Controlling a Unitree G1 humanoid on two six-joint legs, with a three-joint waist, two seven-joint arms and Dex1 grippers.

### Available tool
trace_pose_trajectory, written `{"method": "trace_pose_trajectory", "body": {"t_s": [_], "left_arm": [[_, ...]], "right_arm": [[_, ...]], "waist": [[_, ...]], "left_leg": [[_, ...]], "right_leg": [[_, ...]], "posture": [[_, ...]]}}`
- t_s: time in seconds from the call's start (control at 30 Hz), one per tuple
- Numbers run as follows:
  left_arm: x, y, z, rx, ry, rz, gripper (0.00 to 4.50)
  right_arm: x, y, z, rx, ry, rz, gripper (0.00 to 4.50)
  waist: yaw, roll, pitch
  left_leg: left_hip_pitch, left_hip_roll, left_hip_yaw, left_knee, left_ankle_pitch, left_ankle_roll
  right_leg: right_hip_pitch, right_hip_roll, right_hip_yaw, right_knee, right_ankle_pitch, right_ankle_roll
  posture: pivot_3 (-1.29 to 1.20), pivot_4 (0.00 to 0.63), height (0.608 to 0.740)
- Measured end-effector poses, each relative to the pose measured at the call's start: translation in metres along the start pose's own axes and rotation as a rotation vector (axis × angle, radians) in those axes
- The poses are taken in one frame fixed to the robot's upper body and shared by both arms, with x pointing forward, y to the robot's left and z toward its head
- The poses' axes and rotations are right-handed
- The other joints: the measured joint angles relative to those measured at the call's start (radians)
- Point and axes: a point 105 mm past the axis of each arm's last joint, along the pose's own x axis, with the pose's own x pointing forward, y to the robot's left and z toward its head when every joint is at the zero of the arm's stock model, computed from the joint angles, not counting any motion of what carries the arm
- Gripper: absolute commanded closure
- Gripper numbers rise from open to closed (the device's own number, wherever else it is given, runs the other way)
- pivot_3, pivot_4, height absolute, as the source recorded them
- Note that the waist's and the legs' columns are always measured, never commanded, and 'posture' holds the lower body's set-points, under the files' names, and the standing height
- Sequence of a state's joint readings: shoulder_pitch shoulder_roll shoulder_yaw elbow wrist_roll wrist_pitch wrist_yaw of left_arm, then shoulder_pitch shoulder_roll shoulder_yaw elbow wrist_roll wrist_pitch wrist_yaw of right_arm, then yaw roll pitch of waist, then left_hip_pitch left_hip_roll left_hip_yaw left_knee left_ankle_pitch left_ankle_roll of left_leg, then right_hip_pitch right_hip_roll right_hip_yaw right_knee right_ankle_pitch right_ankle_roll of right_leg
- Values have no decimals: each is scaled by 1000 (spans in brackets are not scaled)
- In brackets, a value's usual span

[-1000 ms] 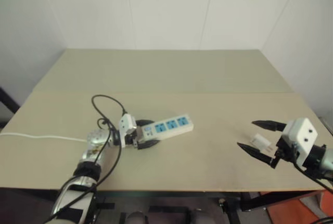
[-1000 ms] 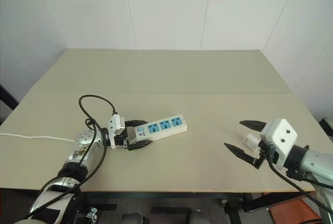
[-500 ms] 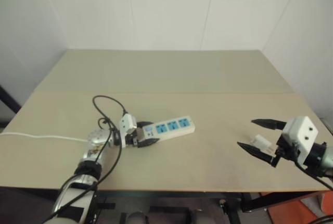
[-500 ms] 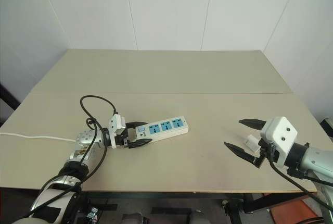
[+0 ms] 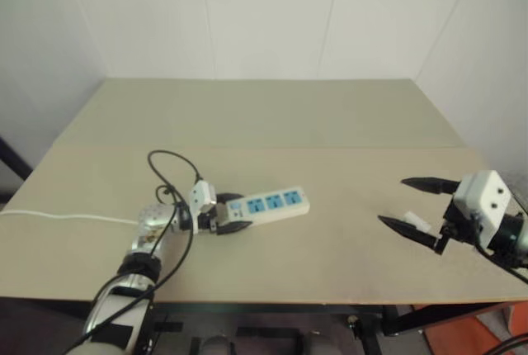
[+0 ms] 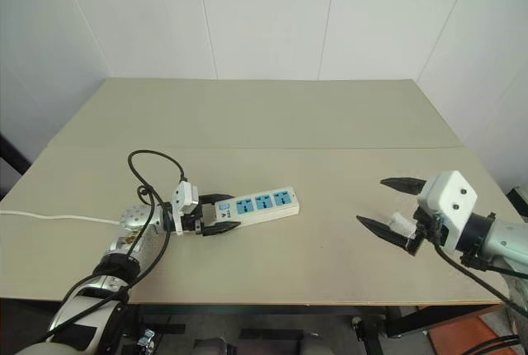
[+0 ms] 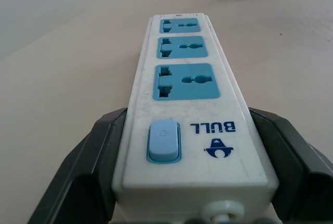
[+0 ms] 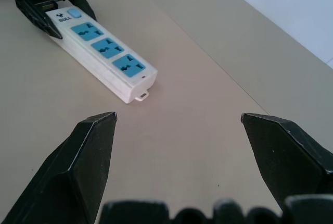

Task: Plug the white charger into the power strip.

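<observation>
Our left fingers [image 7: 88,166] are clamping the switch end of the power strip [image 5: 262,205], its long axis pointing rightward along the tabletop [image 5: 272,115], while our right fingers [image 8: 91,151] are hovering spread wide around the white charger [image 5: 417,221] lying well apart.

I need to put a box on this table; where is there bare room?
The table's whole far half behind the power strip is bare, as is the stretch between the strip and the white charger. It is crowded at the left gripper and the right gripper.
</observation>
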State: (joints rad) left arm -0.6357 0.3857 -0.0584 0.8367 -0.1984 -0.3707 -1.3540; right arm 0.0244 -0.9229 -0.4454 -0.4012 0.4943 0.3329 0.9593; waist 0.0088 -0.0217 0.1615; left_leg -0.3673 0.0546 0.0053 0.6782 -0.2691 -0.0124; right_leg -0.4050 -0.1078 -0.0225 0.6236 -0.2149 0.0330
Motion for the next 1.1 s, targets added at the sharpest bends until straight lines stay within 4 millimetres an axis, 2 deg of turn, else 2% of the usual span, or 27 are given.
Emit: {"method": "trace_pose_trajectory", "body": {"t_s": [0.17, 0.4, 0.53, 0.7, 0.8, 1.1], "left_arm": [[7, -9, 3, 15, 5, -101, 1214], [20, -17, 8, 30, 3, -201, 1214], [24, -17, 9, 41, -4, -216, 1214], [27, -18, 10, 46, -13, -220, 1214], [28, -18, 10, 46, -14, -220, 1214], [27, -18, 11, 44, -13, -220, 1214]], "right_arm": [[6, -30, 4, 21, 98, -95, 0], [19, -69, 8, 271, 393, -213, 0], [23, -65, 1, 382, 553, -181, 0], [17, -57, -12, 477, 735, -120, 0], [16, -56, -17, 492, 801, -94, 0], [15, -51, -52, 468, 954, -10, 0]], "waist": [[3, 0, 0], [6, 0, 0], [10, 1, 0], [12, 1, 0], [12, 1, 0], [12, 2, -1]], "left_leg": [[-2, 0, -1, 0, 0, 0], [-5, -1, -2, 0, 0, 1], [-8, -1, -3, 1, -1, 1], [-14, -4, -3, 3, -1, 1], [-15, -4, -3, 3, -1, 1], [-18, -5, -3, 4, -1, 1]], "right_leg": [[-1, 0, -1, -1, 0, 0], [-3, -1, -3, -3, 0, -1], [-3, -4, -5, -6, 0, -1], [-6, -6, -5, -7, 1, 0], [-7, -6, -5, -7, 1, 1], [-10, -6, -5, -6, 2, 2]], "posture": [[0, 150, 740], [0, 150, 740], [0, 150, 740], [0, 150, 740], [0, 150, 740], [0, 150, 740]]}}
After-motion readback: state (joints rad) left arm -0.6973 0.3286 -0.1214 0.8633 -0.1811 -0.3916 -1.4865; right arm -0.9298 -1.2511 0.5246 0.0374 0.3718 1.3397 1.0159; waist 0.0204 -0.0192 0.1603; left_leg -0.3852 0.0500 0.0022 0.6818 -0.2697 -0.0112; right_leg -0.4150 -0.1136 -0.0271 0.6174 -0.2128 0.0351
